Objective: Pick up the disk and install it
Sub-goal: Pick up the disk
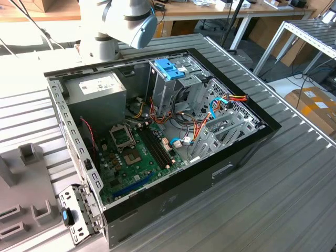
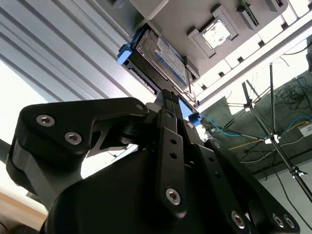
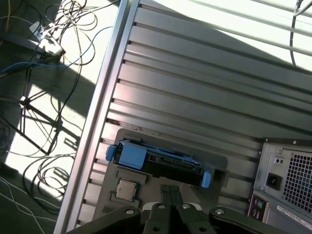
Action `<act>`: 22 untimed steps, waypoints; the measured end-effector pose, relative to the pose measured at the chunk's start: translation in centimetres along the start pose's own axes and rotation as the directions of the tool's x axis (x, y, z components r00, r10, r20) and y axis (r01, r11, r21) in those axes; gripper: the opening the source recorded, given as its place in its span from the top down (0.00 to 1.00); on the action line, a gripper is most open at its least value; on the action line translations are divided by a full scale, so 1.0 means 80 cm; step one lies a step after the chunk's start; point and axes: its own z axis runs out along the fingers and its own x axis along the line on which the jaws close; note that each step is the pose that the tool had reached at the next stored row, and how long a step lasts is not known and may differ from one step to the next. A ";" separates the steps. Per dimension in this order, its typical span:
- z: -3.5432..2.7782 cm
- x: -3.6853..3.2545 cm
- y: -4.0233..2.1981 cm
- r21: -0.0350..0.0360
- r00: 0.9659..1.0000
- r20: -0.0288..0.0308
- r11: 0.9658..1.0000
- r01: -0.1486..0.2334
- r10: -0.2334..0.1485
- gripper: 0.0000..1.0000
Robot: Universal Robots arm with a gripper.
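The disk is a dark flat drive with light-blue rails, seated in a grey fixture plate on the ribbed metal table. In the second wrist view the disk shows its labelled face, with a blue rail end at its corner. My gripper hovers just short of the disk's edge, its two thin fingers pressed together with nothing between them. The gripper points at the disk's near edge in the second wrist view as well. The arm's grey and blue joint is behind the open computer case.
Inside the case stand a grey drive cage with a broad blue handle, a power supply, a motherboard and loose cables. A small square chip lies in the fixture beside the disk. The case's rear panel is close by.
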 end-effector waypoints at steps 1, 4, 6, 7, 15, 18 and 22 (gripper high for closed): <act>0.0000 0.0000 0.0000 0.000 1.000 0.000 1.000 0.002 -0.002 0.89; 0.0000 0.0000 0.0000 0.000 1.000 -0.001 1.000 0.010 -0.010 0.89; 0.0000 0.0000 0.0000 0.000 1.000 -0.001 1.000 0.015 -0.015 0.89; 0.0000 0.0000 0.0000 0.000 1.000 -0.001 1.000 0.016 -0.016 0.89; 0.0000 0.0000 0.0000 -0.001 0.999 -0.002 0.999 0.033 -0.033 0.89; 0.0000 0.0000 0.0000 -0.001 0.999 -0.002 0.999 0.041 -0.041 0.89; 0.0000 0.0000 0.0000 -0.002 0.999 -0.003 0.999 0.052 -0.052 0.89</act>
